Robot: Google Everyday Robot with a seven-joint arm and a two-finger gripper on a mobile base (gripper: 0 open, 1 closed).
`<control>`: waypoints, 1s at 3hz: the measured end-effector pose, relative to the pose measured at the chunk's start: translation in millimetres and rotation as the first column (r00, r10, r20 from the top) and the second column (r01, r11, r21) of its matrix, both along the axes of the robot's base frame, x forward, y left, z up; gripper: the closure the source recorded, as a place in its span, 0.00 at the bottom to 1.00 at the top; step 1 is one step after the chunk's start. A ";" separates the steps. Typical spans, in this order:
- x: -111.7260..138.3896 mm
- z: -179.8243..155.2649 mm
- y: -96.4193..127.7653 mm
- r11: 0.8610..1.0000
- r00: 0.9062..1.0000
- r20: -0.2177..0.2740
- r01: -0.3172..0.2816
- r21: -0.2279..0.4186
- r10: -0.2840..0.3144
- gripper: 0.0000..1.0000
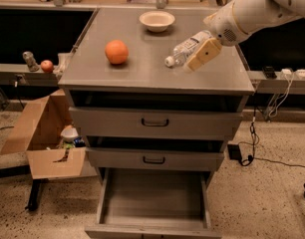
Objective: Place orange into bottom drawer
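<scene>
- Gripper point(196, 59): a tan, blocky piece is being held low over the right half of the cabinet top point(152, 78). Only one flat face is being shown to the cam, so open vs closed can't be told.
- Clear plastic bottle point(181, 52) is lying on its side just behind the gripper. Its rear part is being hidden by the gripper, and the white cap end is being pointed left.
- Smooth white arm point(257, 6) is being cut off by the top-right edge.
- Orange point(116, 52): round w/ matte skin, it is being carried by the grey cabinet top, left of centre. It is well apart from the gripper & bottle, w/ nothing touching it.
- Bottom drawer point(152, 199): a wide, plain grey metal tray is being shown pulled out. Its front lip is being cropped by the lower edge.
- Top drawer point(117, 123) & mid drawer point(117, 158): shallow grey fronts w/ dark handles, a dark gap is being shown above each.
- Cream bowl point(157, 20), round & shallow, is sitting at the back of the top.
- Cardboard box point(40, 133) is on the floor at left w/ flaps open; a small white item and some green and blue objects can be made out inside.
- Small reddish fruit point(47, 65) is resting on the side ledge at left.
</scene>
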State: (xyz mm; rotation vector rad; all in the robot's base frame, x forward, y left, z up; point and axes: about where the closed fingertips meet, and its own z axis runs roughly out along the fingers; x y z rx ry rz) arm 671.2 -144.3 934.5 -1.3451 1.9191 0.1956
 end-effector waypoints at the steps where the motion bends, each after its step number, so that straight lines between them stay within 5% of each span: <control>1: 23.9 -5.5 22.6 0.991 1.000 0.002 -0.031 0.130 0.031 0.00; 2: 33.8 -2.3 50.8 0.964 0.995 0.013 -0.101 0.247 0.101 0.00; 3: 33.8 -2.3 50.8 0.964 0.995 0.013 -0.101 0.247 0.101 0.00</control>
